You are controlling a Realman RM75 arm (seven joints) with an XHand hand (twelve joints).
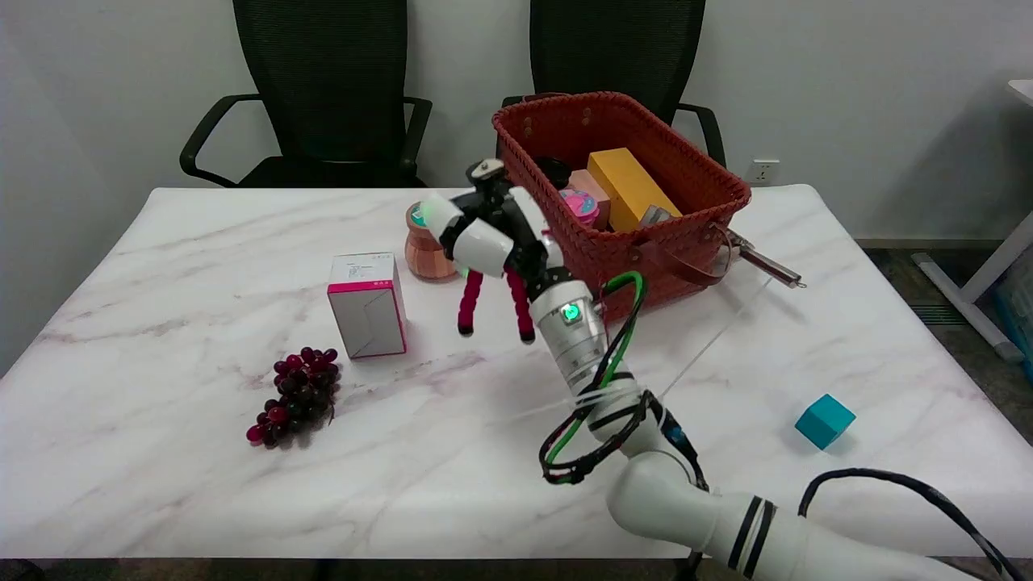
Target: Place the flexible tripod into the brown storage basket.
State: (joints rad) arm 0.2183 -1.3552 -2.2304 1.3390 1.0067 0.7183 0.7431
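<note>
My right hand (488, 230) grips the flexible tripod (470, 300) and holds it in the air above the table's middle. The tripod's magenta-and-black legs hang down below the hand, and its grey mounting head sticks up above the fingers. The hand is just left of the brown woven storage basket (694, 173), which stands at the back right of the table. A yellow box, a pink round item and a dark item lie inside the basket.
A white-and-pink carton (367, 304) stands left of the hand. A bunch of dark grapes (296, 395) lies in front of it. A copper-coloured jar (425, 242) sits behind the hand. A teal cube (825, 420) lies at the right. A metal tool (767, 265) pokes out beside the basket.
</note>
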